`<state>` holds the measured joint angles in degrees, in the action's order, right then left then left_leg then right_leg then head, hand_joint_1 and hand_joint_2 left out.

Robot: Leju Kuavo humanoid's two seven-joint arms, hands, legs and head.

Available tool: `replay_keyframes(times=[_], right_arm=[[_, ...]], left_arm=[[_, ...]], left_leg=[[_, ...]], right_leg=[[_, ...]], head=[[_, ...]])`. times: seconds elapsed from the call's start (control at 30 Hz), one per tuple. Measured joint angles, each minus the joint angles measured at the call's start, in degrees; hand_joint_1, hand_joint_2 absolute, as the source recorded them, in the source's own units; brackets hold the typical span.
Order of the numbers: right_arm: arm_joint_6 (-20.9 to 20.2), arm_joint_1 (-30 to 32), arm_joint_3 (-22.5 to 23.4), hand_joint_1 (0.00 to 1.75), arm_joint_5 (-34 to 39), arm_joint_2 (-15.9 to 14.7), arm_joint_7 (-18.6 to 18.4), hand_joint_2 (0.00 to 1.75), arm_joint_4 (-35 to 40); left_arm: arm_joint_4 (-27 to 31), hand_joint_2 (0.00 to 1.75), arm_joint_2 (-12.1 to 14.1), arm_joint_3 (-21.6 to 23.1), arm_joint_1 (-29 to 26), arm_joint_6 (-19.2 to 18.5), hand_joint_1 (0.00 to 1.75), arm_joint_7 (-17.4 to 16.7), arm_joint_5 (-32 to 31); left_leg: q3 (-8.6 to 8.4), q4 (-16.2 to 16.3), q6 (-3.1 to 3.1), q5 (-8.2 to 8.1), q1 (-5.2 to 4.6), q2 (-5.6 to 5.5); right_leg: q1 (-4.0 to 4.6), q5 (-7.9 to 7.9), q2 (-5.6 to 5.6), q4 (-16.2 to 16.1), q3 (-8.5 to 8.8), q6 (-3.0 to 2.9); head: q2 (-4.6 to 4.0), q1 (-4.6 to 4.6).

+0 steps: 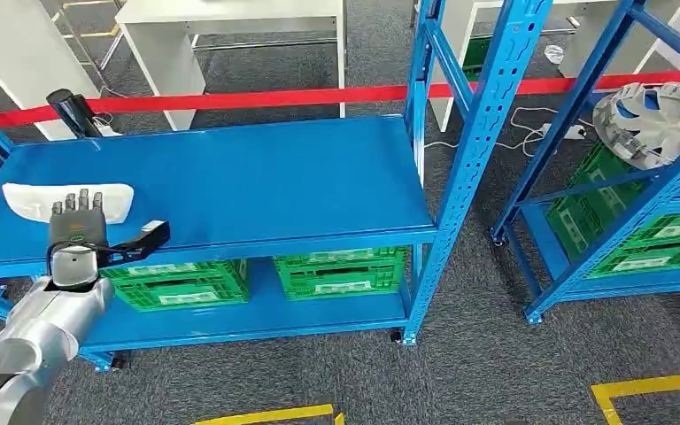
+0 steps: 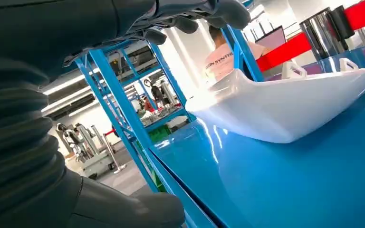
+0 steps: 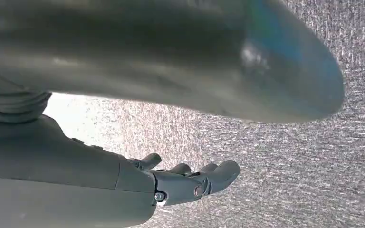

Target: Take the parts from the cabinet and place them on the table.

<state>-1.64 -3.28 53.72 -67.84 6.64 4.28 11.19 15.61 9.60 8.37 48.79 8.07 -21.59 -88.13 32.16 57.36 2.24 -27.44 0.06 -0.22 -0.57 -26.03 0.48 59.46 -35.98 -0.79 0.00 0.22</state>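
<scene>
A white moulded part [image 1: 22, 200] lies on the left end of the blue table [image 1: 257, 177]. My left hand [image 1: 78, 228] is at the table's front edge, just in front of that part, with its fingers [image 2: 195, 19] straight and spread, the thumb out to the side, and nothing in it. The left wrist view shows the white part [image 2: 285, 104] close ahead, apart from the fingers. A silver finned wheel-like part [image 1: 651, 119] sits on the blue cabinet [image 1: 602, 186] at the right. My right hand [image 3: 190, 183] hangs over grey carpet, fingers loosely extended, empty.
Green crates [image 1: 341, 273] stand on the table's lower shelf and in the cabinet [image 1: 624, 230]. A red barrier tape [image 1: 274, 97] and white tables [image 1: 230, 22] run behind. A black post [image 1: 73, 111] stands at the back left corner. A person [image 2: 223, 59] is beyond.
</scene>
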Motion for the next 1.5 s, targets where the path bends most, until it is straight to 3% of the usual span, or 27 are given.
replay_keyframes(times=[0.57,0.67,0.7,0.83,0.9,0.97,1.0,1.03,1.07,1.17,1.2,1.23,1.27,1.33,1.37,1.4,1.5], right_arm=[[0.0,0.0,0.02,0.0,0.0,0.0,0.09,0.0,0.0],[0.0,0.0,0.09,0.0,-0.02,0.0,0.22,0.0,0.0],[0.0,0.0,0.13,0.0,-0.09,0.0,0.22,0.0,0.0],[-0.02,0.05,0.28,0.0,-0.42,0.0,0.39,0.0,0.0],[-0.11,0.02,0.33,0.0,-0.5,0.02,0.52,0.0,0.0],[-0.13,0.01,0.37,0.0,-0.5,0.07,0.5,0.0,0.0],[-0.13,-0.05,0.37,0.0,-0.48,0.11,0.5,0.0,0.0],[-0.09,-0.02,0.41,0.0,-0.48,0.02,0.5,0.0,0.0],[-0.09,0.0,0.42,0.0,-0.48,0.02,0.5,0.0,0.0],[-0.11,0.01,0.44,0.0,-0.46,0.02,0.37,0.0,0.0],[-0.11,0.12,0.46,0.0,-0.46,0.02,0.35,0.0,0.0],[-0.11,0.16,0.46,0.0,-0.48,0.02,0.35,0.0,0.0],[-0.11,0.14,0.46,0.0,-0.48,0.0,0.39,0.0,0.0],[-0.11,0.09,0.46,0.0,-0.5,-0.07,0.48,0.0,0.0],[-0.13,0.06,0.46,0.0,-0.5,0.02,0.5,0.0,-0.07],[-0.11,0.02,0.46,0.0,-0.5,0.2,0.61,0.0,-0.11],[-0.09,0.09,0.48,0.0,-0.52,0.17,0.52,0.0,-0.13]], left_arm=[[0.0,1.75,0.0,-0.02,-0.02,0.0,0.0,-0.46,0.0],[0.0,1.75,-0.04,-0.47,-0.1,1.59,0.0,-0.13,0.41],[0.0,0.0,-0.07,-1.05,-0.11,2.39,0.0,0.26,0.59],[0.02,0.0,-0.04,-3.11,-0.02,4.52,0.0,2.03,1.99],[0.07,0.0,0.09,-4.22,0.62,4.72,0.0,2.86,2.45],[0.09,0.0,0.42,-4.96,1.53,4.44,0.0,3.15,2.45],[0.32,0.0,0.59,-5.31,1.89,4.39,0.0,3.21,2.45],[0.66,0.0,0.44,-5.57,1.92,4.39,0.0,3.3,2.45],[0.63,0.0,0.42,-5.77,2.29,4.42,0.0,3.32,2.45],[0.5,0.0,0.24,-6.34,2.37,4.24,0.0,3.21,2.45],[0.44,0.0,0.24,-6.62,2.19,4.22,0.0,3.21,2.45],[0.44,0.0,0.2,-6.71,2.04,4.17,0.0,3.21,2.45],[0.44,0.0,0.17,-6.75,1.95,4.17,0.0,3.21,2.45],[0.46,0.0,0.17,-7.02,2.0,4.17,0.0,3.23,2.47],[0.48,0.0,0.28,-7.13,2.07,4.17,0.0,3.23,2.51],[0.48,0.0,0.5,-7.19,2.09,4.13,0.0,3.23,2.58],[0.48,0.0,0.55,-7.26,2.01,4.11,0.0,3.32,2.6]], left_leg=[[0.0,0.0,0.0,0.0,0.0,0.0],[0.0,0.0,0.0,0.0,0.0,0.0],[0.0,0.0,0.0,0.0,0.0,0.0],[-0.02,0.02,0.0,0.0,0.0,0.01],[0.15,0.5,-0.81,-0.32,-0.17,0.01],[0.54,0.27,-1.1,-0.37,-0.26,0.03],[-0.03,-0.77,-1.55,-0.31,-0.23,0.03],[-1.79,-2.41,-1.6,0.64,0.72,0.28],[-2.36,-3.06,-1.8,0.73,0.69,0.2],[-2.57,-2.91,-1.84,0.58,0.71,0.4],[-2.58,-2.72,-1.7,0.34,0.78,0.35],[-2.65,-2.46,-1.4,0.04,0.96,0.27],[-2.79,-2.04,-1.04,-0.4,1.27,0.22],[-3.07,-0.58,-0.14,-1.82,2.04,0.18],[-2.89,-0.18,0.47,-2.39,1.95,0.17],[-2.27,0.8,1.12,-3.06,1.59,0.16],[-3.18,-0.18,1.73,-3.38,1.74,-0.04]], right_leg=[[0.0,0.0,0.0,0.0,0.0,0.0],[0.0,0.0,0.0,0.0,0.0,0.0],[0.0,0.0,0.0,0.0,0.0,0.0],[0.0,0.0,0.01,-0.01,-0.01,0.0],[-0.29,0.11,0.01,-0.21,0.04,0.46],[-0.33,0.17,0.0,-0.54,0.26,0.77],[-0.17,0.22,-0.02,-1.11,0.75,1.04],[-0.13,0.14,-0.04,-0.94,0.87,1.22],[0.13,-0.83,-0.09,0.65,0.34,1.37],[-0.35,-6.06,-0.11,12.96,-6.16,2.05],[-0.54,-6.45,-0.14,15.7,-7.97,2.32],[-0.74,-5.36,-0.15,15.17,-8.17,2.54],[-0.97,-3.12,-0.19,12.22,-7.06,2.83],[-1.64,2.4,-0.5,1.84,-2.13,3.68],[-1.39,0.48,-0.23,1.39,-1.88,3.77],[-1.28,0.37,0.1,1.04,-1.52,2.61],[-1.05,-0.58,0.02,1.67,-1.49,0.97]], head=[[0.0,0.0],[0.0,0.0],[0.0,0.0],[0.0,0.0],[0.0,-0.04],[0.0,-0.02],[0.0,-0.07],[0.0,-0.04],[0.0,0.11],[0.0,0.37],[0.0,0.39],[0.0,0.39],[0.0,0.42],[0.0,0.42],[0.0,0.48],[0.0,0.79],[0.0,0.66]])
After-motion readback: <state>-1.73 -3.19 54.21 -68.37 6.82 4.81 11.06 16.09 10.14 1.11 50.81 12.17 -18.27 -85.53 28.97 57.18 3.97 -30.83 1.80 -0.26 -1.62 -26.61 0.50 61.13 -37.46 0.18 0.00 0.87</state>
